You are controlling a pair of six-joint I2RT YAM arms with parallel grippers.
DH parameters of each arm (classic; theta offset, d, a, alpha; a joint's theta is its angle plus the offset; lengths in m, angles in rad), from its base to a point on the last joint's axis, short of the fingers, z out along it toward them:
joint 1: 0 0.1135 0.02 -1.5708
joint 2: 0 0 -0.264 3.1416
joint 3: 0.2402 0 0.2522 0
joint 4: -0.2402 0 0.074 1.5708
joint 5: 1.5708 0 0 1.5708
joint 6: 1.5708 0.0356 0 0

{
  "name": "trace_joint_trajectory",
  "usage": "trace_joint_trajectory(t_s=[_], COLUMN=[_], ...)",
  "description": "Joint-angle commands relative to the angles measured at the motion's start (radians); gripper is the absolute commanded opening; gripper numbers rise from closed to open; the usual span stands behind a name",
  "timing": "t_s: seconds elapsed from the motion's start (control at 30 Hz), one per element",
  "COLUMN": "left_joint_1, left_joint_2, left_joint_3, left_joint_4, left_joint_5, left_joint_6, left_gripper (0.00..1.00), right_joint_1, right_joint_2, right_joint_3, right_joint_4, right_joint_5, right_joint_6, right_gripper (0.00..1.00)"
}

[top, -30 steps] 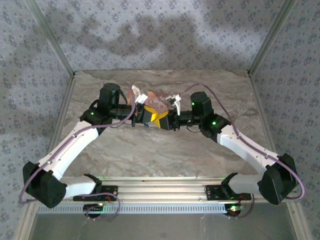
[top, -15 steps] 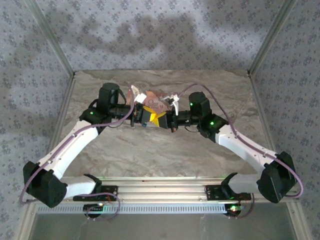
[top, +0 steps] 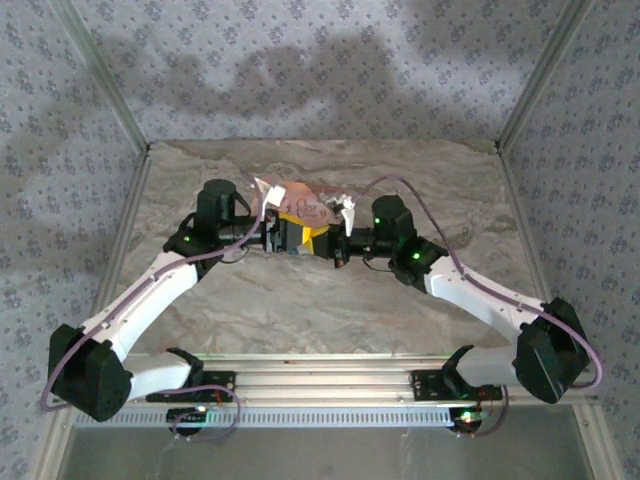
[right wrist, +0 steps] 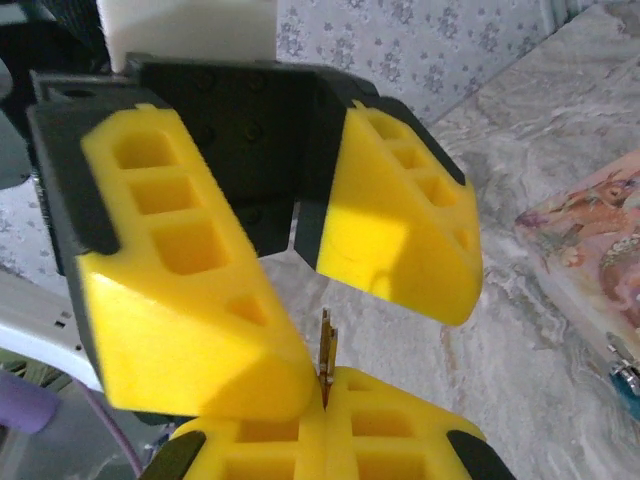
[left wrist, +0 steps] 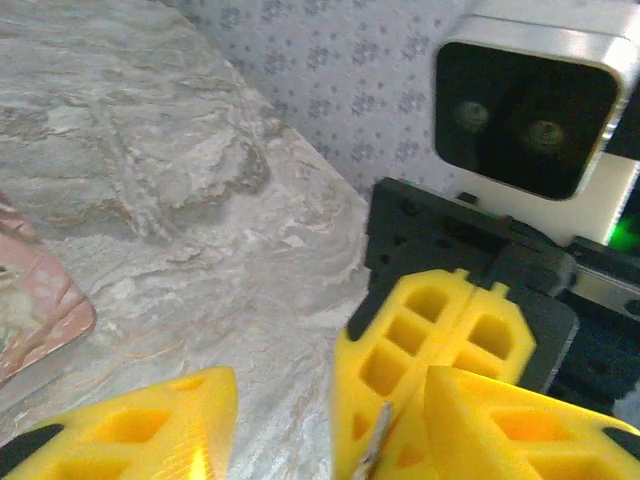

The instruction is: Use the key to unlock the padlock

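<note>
The right gripper (right wrist: 325, 392) was clenched on the key (right wrist: 326, 350), its blade poking out. Just left of it, the left gripper (top: 295, 235) gaped open — having just handed it over.

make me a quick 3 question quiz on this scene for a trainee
1. True or false: the left gripper is shut.
2. The key is held by: A) the left gripper B) the right gripper C) neither.
3. What pink thing lies next to the padlock?
Key: 1 false, its fingers stand apart. 2 B. 3 the floral box.
</note>
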Motion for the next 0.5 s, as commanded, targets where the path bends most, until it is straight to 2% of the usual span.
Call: trace_joint_trajectory(t_s=[0.0, 0.27, 0.47], left_joint_1=[0.031, 0.107, 0.105], left_joint_2=[-0.048, -0.107, -0.105], left_joint_3=[-0.045, -0.141, -0.175], left_joint_4=[0.111, 0.197, 0.294], left_joint_5=[-0.047, -0.054, 0.061], left_joint_6=[-0.100, -0.195, -0.252], left_gripper=[0.54, 0.55, 0.51], right_joint_1=[0.005, 0.003, 0.003], right_joint_2=[0.010, 0.016, 0.036], right_joint_3=[-0.016, -0.041, -0.035], right_joint_4=[0.078, 0.121, 0.142], right_joint_5=[0.037, 0.043, 0.026], right_joint_6=[0.012, 0.012, 0.008], right_gripper=[0.00, 0.00, 0.00])
